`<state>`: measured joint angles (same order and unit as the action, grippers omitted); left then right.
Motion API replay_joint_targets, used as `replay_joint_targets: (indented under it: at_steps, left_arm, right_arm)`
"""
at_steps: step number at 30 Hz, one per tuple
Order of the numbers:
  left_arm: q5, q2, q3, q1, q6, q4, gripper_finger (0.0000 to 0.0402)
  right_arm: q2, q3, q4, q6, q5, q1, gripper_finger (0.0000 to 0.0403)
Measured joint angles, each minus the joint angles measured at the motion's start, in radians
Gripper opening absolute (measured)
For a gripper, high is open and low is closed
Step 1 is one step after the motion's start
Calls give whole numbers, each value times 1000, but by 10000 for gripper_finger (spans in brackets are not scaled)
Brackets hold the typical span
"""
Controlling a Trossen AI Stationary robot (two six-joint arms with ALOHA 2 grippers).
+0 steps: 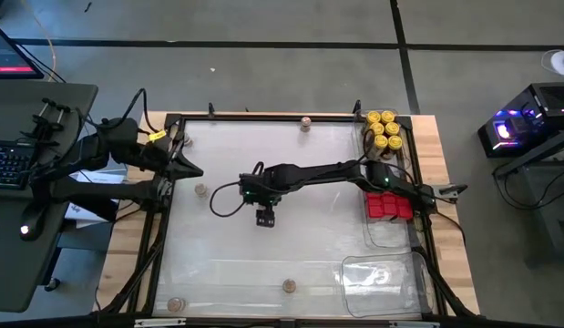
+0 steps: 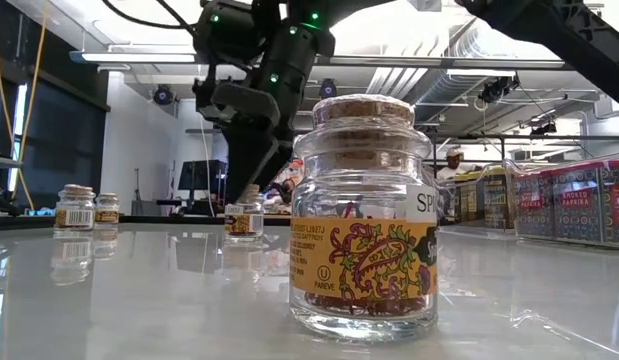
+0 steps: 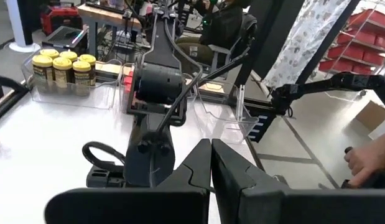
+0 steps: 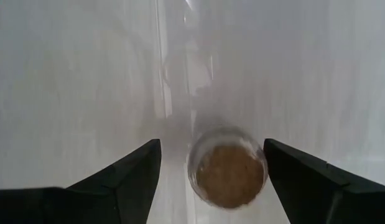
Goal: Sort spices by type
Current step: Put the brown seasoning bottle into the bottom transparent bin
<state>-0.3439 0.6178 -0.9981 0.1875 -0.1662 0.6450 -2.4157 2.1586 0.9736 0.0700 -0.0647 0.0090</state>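
A small round jar with a brownish cork top (image 4: 231, 174) stands upright on the white table. My right gripper (image 4: 212, 146) hangs open over it, pointing steeply down, one finger on either side and clear of it. In the low view the gripper (image 2: 254, 180) is just above that jar (image 2: 244, 218). In the high view this gripper (image 1: 265, 219) is at the table's middle. Other cork-topped jars stand apart: one at the far edge (image 1: 305, 123), one toward the left (image 1: 200, 190), one near the front (image 1: 288, 285). My left gripper (image 1: 186, 169) waits shut at the left edge.
Yellow-lidded jars (image 1: 384, 129) fill a clear tray at the far right. Red tins (image 1: 389, 205) sit in the tray in front of them. Another clear tray (image 1: 382, 278) lies at the near right. A person's hand (image 3: 366, 158) shows beyond the table.
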Motion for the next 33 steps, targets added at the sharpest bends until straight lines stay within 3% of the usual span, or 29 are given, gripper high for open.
replay_joint_targets:
  at_steps: [4, 9, 16, 23, 28, 33]
  left_arm:
    - [0, 0, 0, 0, 31, 7, 0]
    - [0, 0, 0, 0, 40, 9, 0]
    - [0, 0, 0, 0, 40, 10, 0]
    - [3, 0, 0, 0, 74, 26, 0]
    - [54, 9, 0, 1, 143, 21, 0]
    - [86, 49, 0, 1, 200, -23, 0]
  right_arm:
    - [-10, 0, 19, 19, 1, 0, 241]
    - [-9, -1, -15, 104, 34, -3, 170]
    - [34, 35, 15, 108, 27, -16, 171]
    - [151, 108, 169, 144, 32, -3, 171]
    - [220, 111, 343, 271, -17, 93, 171]
    - [241, 110, 554, 447, -40, 271, 171]
